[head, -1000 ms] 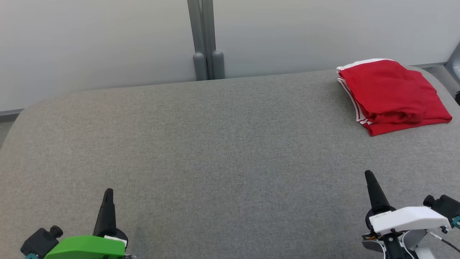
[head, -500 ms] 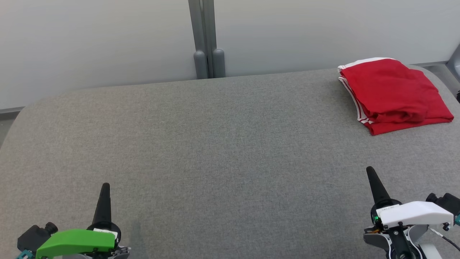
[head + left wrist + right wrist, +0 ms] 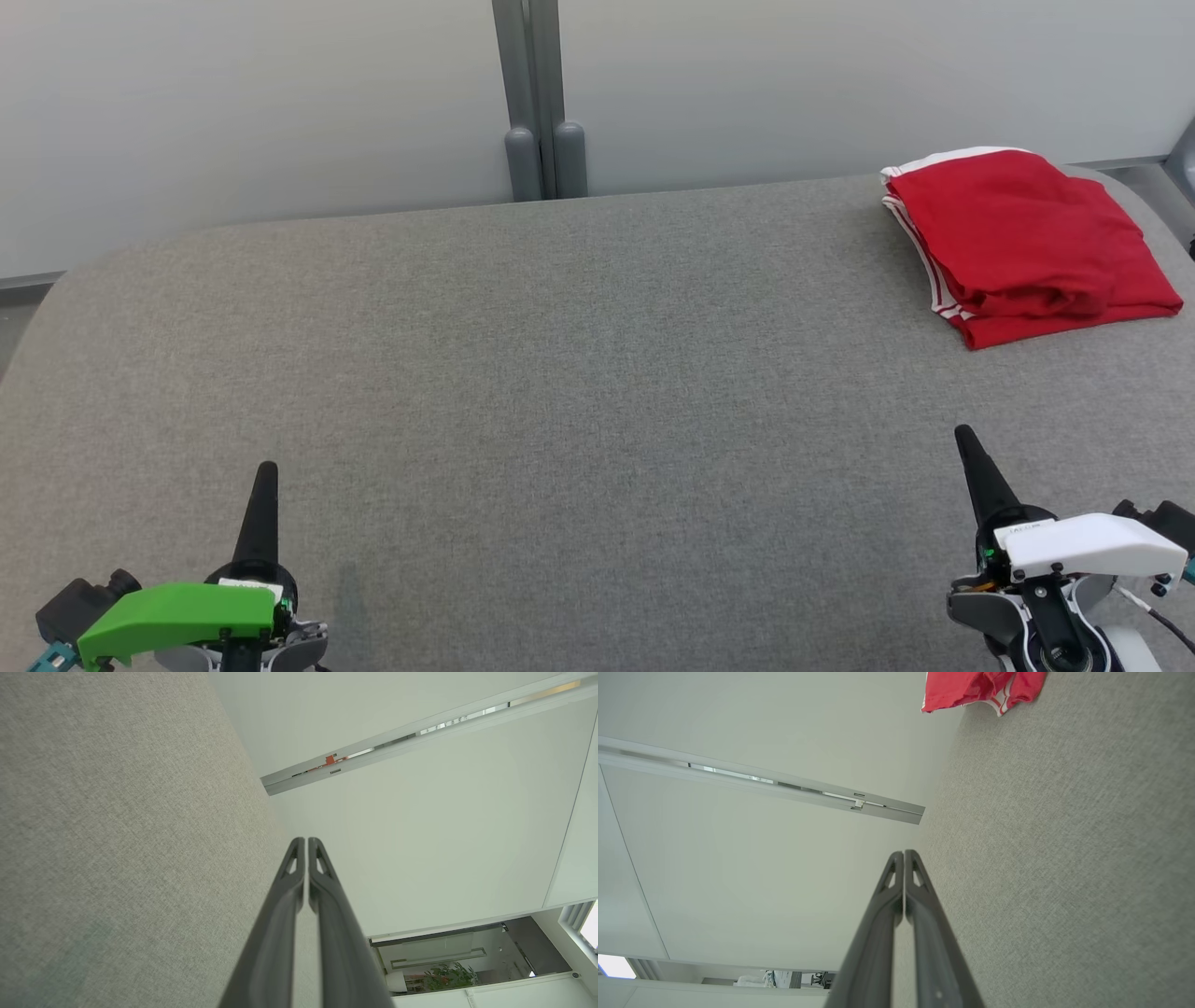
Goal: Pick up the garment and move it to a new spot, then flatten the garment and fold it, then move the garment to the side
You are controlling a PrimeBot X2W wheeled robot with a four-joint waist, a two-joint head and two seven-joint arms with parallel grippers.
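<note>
The garment [image 3: 1022, 245], red with white striped trim, lies folded in a compact stack at the far right corner of the grey padded table [image 3: 560, 373]. Its edge also shows at the top of the right wrist view as the garment [image 3: 980, 688]. My left gripper [image 3: 265, 471] hovers at the lower left, shut with nothing in it; its fingertips meet in the left wrist view [image 3: 306, 841]. My right gripper [image 3: 963, 437] sits at the lower right, well short of the garment, also shut and empty [image 3: 903, 854].
A pale wall panel with a grey vertical post [image 3: 534, 98] stands right behind the table's far edge. The table's corners are rounded at far left and far right.
Both grippers have drawn slightly outward in the head view, staying shut. The view has shifted a little; the garment has not moved on the table.
</note>
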